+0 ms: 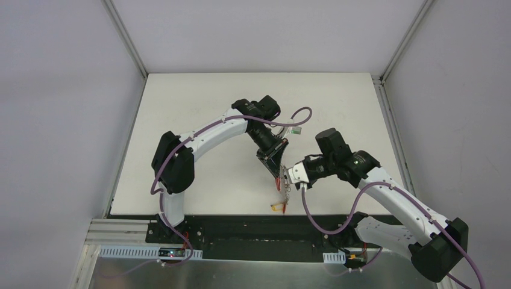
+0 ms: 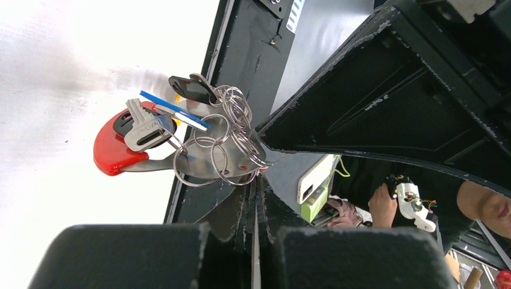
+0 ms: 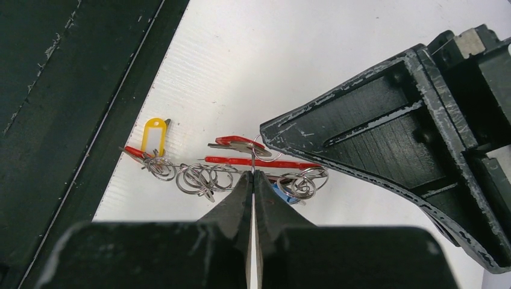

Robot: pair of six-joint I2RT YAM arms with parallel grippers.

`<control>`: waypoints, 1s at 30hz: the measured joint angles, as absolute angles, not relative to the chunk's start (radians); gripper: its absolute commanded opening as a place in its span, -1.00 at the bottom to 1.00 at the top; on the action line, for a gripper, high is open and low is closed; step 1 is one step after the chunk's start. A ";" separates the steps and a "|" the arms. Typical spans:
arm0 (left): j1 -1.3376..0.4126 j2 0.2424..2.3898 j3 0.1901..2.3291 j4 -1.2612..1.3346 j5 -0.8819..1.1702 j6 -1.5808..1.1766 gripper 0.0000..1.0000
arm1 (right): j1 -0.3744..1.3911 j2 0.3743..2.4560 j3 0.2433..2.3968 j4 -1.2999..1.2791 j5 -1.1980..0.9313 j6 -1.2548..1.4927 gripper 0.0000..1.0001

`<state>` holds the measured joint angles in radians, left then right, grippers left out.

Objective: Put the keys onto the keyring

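Top external view: the keyring is held between the two tools close to the near edge of the table, and its chain of grey rings is trailed down to a yellow tag. In the wrist views, the left tool is seen pressed together on the bunched rings, and the right tool is pinched together on one thin ring.

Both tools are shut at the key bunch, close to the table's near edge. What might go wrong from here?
1. The left tool and right tool are shut, tips close together, at the keyring; pulling apart may bend a ring or break a grip.
2. The yellow tag lies by the table edge; a slip might drop the bunch off it.
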<state>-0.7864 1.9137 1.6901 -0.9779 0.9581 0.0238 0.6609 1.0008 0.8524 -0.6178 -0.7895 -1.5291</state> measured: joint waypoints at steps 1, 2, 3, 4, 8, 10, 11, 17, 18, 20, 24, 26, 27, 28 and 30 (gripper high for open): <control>-0.786 1.914 1.690 -0.978 0.958 0.027 -1.00 | 0.661 1.001 0.852 -0.618 -0.789 -1.526 -1.00; -0.786 1.914 1.689 -0.978 0.958 0.030 -1.00 | 0.661 1.001 0.852 -0.617 -0.789 -1.523 -1.00; -0.786 1.914 1.689 -0.978 0.958 0.034 -1.00 | 0.661 1.001 0.852 -0.617 -0.789 -1.517 -1.00; -0.786 1.914 1.688 -0.978 0.957 0.038 -1.00 | 0.661 1.001 0.852 -0.616 -0.789 -1.508 -1.00; -0.786 1.914 1.686 -0.979 0.957 0.063 -1.00 | 0.660 1.001 0.852 -0.604 -0.791 -1.460 -1.00; -0.786 1.912 1.678 -0.977 0.957 0.073 -1.00 | 0.659 1.001 0.852 -0.598 -0.793 -1.436 -1.00; -0.786 1.911 1.674 -0.975 0.957 0.076 -1.00 | 0.658 1.001 0.852 -0.594 -0.794 -1.424 -1.00; -0.786 1.908 1.662 -0.973 0.957 0.094 -1.00 | 0.654 1.010 0.852 -0.577 -0.806 -1.361 -1.00; -0.786 1.907 1.662 -0.973 0.957 0.095 -1.00 | 0.652 1.011 0.852 -0.573 -0.810 -1.348 -1.00; -0.786 1.904 1.662 -0.973 0.957 0.096 -1.00 | 0.648 1.011 0.852 -0.567 -0.816 -1.328 -1.00; -0.785 1.901 1.662 -0.973 0.958 0.097 -0.95 | 0.639 1.011 0.852 -0.552 -0.825 -1.279 -1.00; -0.783 1.901 1.662 -0.972 0.958 0.096 -0.87 | 0.636 1.011 0.852 -0.544 -0.826 -1.254 -1.00; -0.783 1.901 1.662 -0.973 0.958 0.096 -0.84 | 0.636 1.012 0.852 -0.540 -0.828 -1.241 -1.00; -0.783 1.901 1.662 -0.973 0.958 0.097 -0.79 | 0.636 1.012 0.852 -0.535 -0.828 -1.234 -1.00; -0.777 1.901 1.662 -0.977 0.957 0.097 -0.71 | 0.636 1.015 0.852 -0.521 -0.832 -1.213 -1.00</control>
<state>-0.7769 1.9015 1.6619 -0.9768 0.9573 0.0967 0.6361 1.0145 0.8524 -0.5213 -0.8322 -1.2129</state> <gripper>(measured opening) 0.098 0.005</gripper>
